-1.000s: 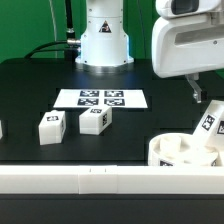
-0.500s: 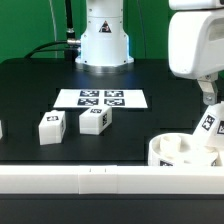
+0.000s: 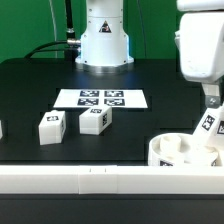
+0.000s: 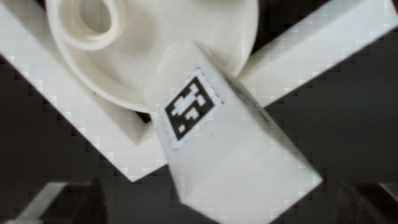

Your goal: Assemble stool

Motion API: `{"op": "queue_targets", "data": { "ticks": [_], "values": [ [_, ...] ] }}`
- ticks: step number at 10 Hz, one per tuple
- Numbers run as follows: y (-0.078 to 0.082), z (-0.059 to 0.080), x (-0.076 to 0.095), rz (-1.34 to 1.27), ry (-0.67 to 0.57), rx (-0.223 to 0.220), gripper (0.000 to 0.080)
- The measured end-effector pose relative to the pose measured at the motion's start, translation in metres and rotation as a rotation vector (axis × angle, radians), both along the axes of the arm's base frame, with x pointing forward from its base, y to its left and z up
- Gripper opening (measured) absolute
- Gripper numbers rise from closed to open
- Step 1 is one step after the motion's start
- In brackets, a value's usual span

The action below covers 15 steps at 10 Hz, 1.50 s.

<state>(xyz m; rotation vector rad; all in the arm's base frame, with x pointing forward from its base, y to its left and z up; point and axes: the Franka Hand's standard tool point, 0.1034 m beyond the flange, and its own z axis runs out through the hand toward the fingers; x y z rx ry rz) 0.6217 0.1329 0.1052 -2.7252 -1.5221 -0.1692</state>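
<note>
The round white stool seat [image 3: 172,150] lies at the exterior view's lower right, against the long white rail. A white leg [image 3: 208,128] with a marker tag stands tilted in the seat. My gripper [image 3: 212,98] hangs just above the leg's upper end. In the wrist view the tagged leg [image 4: 214,125] fills the middle and runs down between my spread, open gripper [image 4: 214,208], with the seat [image 4: 89,40] behind it. I cannot tell whether the fingers touch the leg. Two more legs [image 3: 52,127] [image 3: 95,119] stand loose on the table at the left.
The marker board [image 3: 101,98] lies flat mid-table in front of the robot base [image 3: 104,40]. A long white rail [image 3: 90,180] runs along the front edge. Part of another white piece [image 3: 1,128] shows at the left edge.
My gripper has turned, almost in place, above the tilted leg's upper end. The leg, seat and loose legs have not moved.
</note>
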Motion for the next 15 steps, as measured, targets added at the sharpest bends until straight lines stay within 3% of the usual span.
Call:
{"op": "queue_targets", "data": {
  "ticks": [3,9,12,14,15],
  "values": [
    [-0.002,-0.006,-0.003,0.304,-0.027,-0.057,0.0649],
    [-0.005,-0.014,-0.004,0.654,-0.033,-0.122,0.0649],
    [-0.005,-0.021,-0.007,0.652,-0.026,-0.119,0.0649],
    [-0.005,-0.023,-0.008,0.651,-0.023,-0.119,0.0386],
    [-0.006,-0.023,-0.007,0.65,-0.023,-0.119,0.0386]
  ]
}}
